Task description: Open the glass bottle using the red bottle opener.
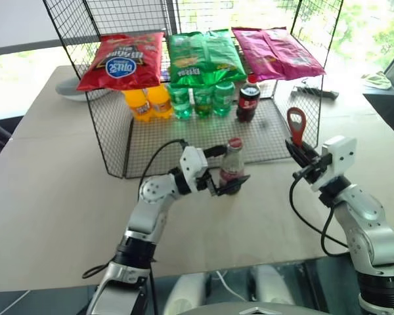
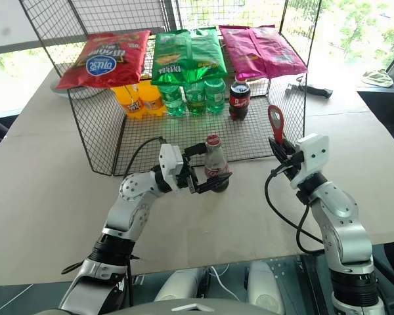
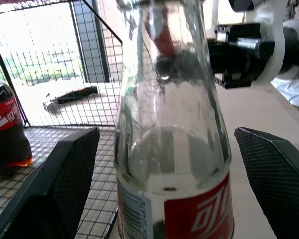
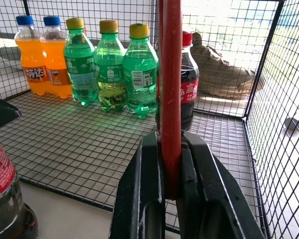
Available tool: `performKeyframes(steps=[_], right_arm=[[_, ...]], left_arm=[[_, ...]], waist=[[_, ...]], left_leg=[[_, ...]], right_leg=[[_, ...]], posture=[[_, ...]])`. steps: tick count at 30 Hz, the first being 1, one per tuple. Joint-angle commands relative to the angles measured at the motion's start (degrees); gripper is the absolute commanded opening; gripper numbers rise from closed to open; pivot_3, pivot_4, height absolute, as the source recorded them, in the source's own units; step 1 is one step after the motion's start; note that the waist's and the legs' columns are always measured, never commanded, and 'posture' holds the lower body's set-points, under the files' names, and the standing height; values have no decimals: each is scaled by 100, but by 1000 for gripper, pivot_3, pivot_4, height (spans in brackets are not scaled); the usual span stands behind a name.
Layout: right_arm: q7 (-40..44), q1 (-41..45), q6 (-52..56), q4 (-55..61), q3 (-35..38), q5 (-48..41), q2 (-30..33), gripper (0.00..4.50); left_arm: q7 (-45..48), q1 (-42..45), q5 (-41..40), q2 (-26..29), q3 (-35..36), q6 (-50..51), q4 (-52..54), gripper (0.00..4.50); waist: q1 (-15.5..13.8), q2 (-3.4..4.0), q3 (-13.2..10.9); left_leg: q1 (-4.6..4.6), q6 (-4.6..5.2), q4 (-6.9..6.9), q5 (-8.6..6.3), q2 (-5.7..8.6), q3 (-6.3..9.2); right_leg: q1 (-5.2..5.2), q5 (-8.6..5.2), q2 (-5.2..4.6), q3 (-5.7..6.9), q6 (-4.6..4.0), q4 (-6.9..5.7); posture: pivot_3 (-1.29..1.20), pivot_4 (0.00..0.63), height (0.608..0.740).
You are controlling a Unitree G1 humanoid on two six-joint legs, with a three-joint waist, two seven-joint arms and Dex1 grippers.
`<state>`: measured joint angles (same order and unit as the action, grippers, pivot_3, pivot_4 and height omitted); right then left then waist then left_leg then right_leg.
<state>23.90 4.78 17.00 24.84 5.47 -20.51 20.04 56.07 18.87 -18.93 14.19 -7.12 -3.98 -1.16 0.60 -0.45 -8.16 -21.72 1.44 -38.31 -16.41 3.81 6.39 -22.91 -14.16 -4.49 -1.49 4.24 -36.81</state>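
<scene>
Glass bottle (image 1: 232, 167): it stands upright on the table (image 1: 59, 197), just in front of the wire rack's (image 1: 111, 141) open side, its cap on.
Left end effector (image 1: 224, 182): your two black fingers stand spread on either side of the bottle's lower body; the left wrist view shows a clear gap between each pad and the glass, so nothing is gripped.
Right end effector (image 1: 302, 161): clenched on the red bottle opener (image 1: 296, 125), which stands up from the fingers with its loop head on top.
Opener to bottle: well apart; the opener is off to the bottle's right, with its head near cap height.
Step in hand: placing the left fingers to grasp the bottle before prying, as I judge it; the cap is not yet engaged.
Next move: you likely need to close the left fingers on the bottle, then bring the loop head across and hook it under the cap's edge.
Watch: an unheld bottle may tip if the opener pushes on it.
</scene>
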Motion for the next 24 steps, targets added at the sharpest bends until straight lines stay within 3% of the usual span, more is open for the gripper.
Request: performKeyframes(steps=[1,24], right_arm=[[44,14,-177,138,56,-6,13,0],[86,61,-255,17,-9,32,-18,0]], left_arm=[[-35,69,-396,-101,135,44,289,4482],[-72,78,-558,-18,-8,304,666,4482]], waist=[[1,0,0],[1,0,0]], left_leg=[[0,0,0,0,0,0],[0,0,0,0,0,0]], right_leg=[[0,0,0,0,0,0],[1,0,2,0,0,1]], posture=[[0,150,740],[0,150,740]])
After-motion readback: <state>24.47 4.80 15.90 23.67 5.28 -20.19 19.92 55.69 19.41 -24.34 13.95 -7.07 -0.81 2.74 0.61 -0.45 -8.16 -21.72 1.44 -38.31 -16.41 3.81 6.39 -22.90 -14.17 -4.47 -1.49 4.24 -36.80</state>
